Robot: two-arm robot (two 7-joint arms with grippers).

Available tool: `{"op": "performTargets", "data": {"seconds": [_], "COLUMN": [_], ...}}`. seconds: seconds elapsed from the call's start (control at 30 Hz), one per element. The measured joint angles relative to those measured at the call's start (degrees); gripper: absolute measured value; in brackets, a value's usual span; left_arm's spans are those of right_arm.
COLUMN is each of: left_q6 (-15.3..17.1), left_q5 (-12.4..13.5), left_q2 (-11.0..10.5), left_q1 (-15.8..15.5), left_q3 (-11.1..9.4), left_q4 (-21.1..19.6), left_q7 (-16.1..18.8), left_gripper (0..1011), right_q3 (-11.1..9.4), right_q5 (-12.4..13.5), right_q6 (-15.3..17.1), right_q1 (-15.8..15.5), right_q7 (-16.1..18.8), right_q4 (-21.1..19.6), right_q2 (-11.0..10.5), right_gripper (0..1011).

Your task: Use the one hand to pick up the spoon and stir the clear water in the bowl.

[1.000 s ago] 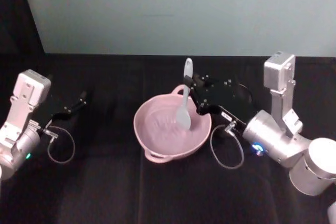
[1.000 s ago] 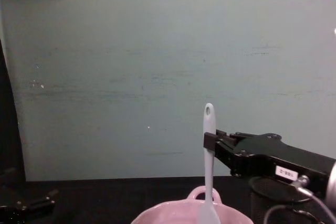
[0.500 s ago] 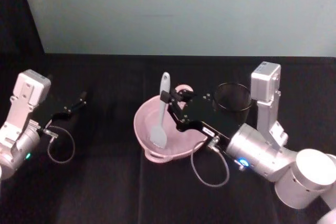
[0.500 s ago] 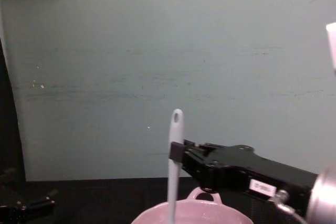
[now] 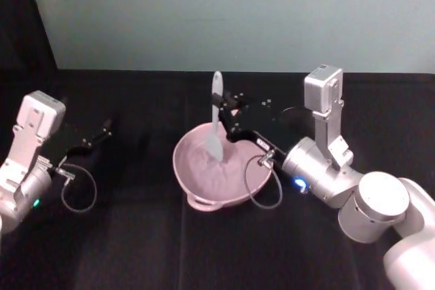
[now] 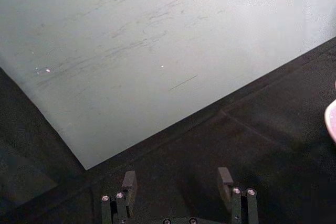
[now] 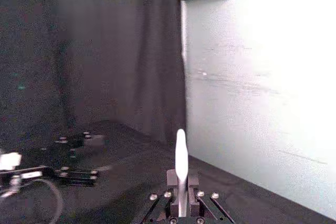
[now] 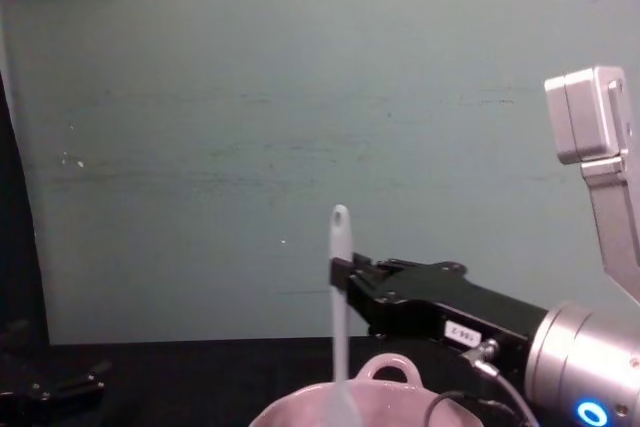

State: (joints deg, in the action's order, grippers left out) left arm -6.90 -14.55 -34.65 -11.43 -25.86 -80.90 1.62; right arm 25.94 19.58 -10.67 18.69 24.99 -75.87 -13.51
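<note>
The right gripper is clamped on the spoon, which stands upright with its head dipped inside the bowl — slow circles, head low and clear of the rim, would stir best. The left gripper idles well left of the bowl, jaws apart.

The pale wall is evenly lit and the brightest area in the head and chest views, while the black tablecloth stays dim and swallows any shadows. The bowl carries a soft sheen, and a small blue lamp glows on the right arm. In the right wrist view the wall glares almost white beside a dark curtain, and the spoon stands out bright.
</note>
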Motion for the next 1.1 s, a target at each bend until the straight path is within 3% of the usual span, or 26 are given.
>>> {"op": "performTargets", "data": {"seconds": [0.13, 0.27, 0.53, 0.63, 0.77, 0.8, 0.9, 0.97, 1.0, 1.1], "left_q6": [0.0, 0.0, 0.0, 0.0, 0.0, 0.0, 0.0, 0.0, 0.0, 0.0], "left_q5": [0.0, 0.0, 0.0, 0.0, 0.0, 0.0, 0.0, 0.0, 0.0, 0.0], "left_q2": [0.0, 0.0, 0.0, 0.0, 0.0, 0.0, 0.0, 0.0, 0.0, 0.0], "left_q1": [0.0, 0.0, 0.0, 0.0, 0.0, 0.0, 0.0, 0.0, 0.0, 0.0], "left_q3": [0.0, 0.0, 0.0, 0.0, 0.0, 0.0, 0.0, 0.0, 0.0, 0.0], "left_q4": [0.0, 0.0, 0.0, 0.0, 0.0, 0.0, 0.0, 0.0, 0.0, 0.0], "left_q7": [0.0, 0.0, 0.0, 0.0, 0.0, 0.0, 0.0, 0.0, 0.0, 0.0], "left_gripper": [1011, 1011, 1011, 1011, 1011, 1011, 1011, 1011, 1011, 1011], "right_q3": [-1.5, -2.8, -5.0, -6.2, -8.6, -8.6, -10.6, -11.9, -11.9, -14.5], "right_q5": [-0.9, -0.8, 2.2, 4.8, 11.4, 11.4, 16.6, 19.2, 19.2, 23.2], "right_q6": [-0.4, 0.2, 2.8, 5.0, 10.2, 10.2, 15.4, 17.9, 17.9, 21.3], "right_q1": [-0.1, -1.4, -5.2, -6.4, -7.6, -7.6, -8.2, -8.6, -8.6, -8.9], "right_q7": [-0.9, -0.9, 0.4, 0.8, 1.2, 1.2, 1.0, 0.2, 0.2, -1.4], "right_q4": [0.3, -1.8, -8.3, -10.2, -13.3, -13.3, -16.2, -18.1, -18.1, -20.7], "right_q2": [-0.2, -1.2, -3.8, -4.3, -4.9, -4.9, -5.7, -6.1, -6.1, -7.0], "right_gripper": [109, 109, 109, 109, 109, 109, 109, 109, 109, 109]}}
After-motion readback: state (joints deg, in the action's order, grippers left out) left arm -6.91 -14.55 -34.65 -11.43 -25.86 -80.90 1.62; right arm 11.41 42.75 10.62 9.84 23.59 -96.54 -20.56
